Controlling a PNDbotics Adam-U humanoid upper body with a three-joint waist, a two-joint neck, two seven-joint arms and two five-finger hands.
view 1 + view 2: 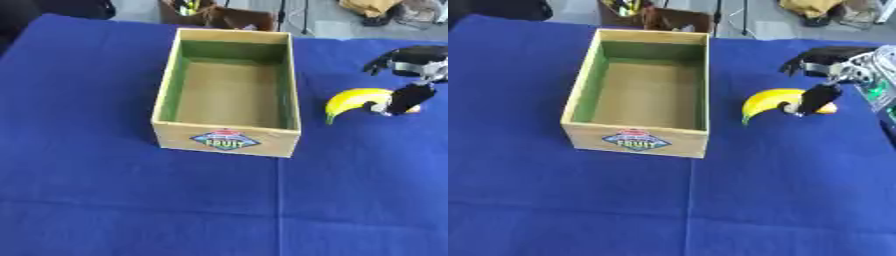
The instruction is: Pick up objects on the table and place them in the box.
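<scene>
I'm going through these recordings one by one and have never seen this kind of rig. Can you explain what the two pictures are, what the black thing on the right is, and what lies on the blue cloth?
Both pictures come from one stereo camera in a humanoid robot's head, looking down at the table: a left eye and a right eye, the same moment from nearly the same spot. A person drives the robot.

The black and silver thing is the robot's right hand, coming in from the right. Its fingers are curled round one end of a curved yellow banana, just right of the box; whether the banana is lifted off the cloth I cannot tell. The left hand shows in neither view.

On the blue tablecloth stands an open wooden box with green inner walls and a FRUIT label on its front. Nothing is in it yet.
</scene>
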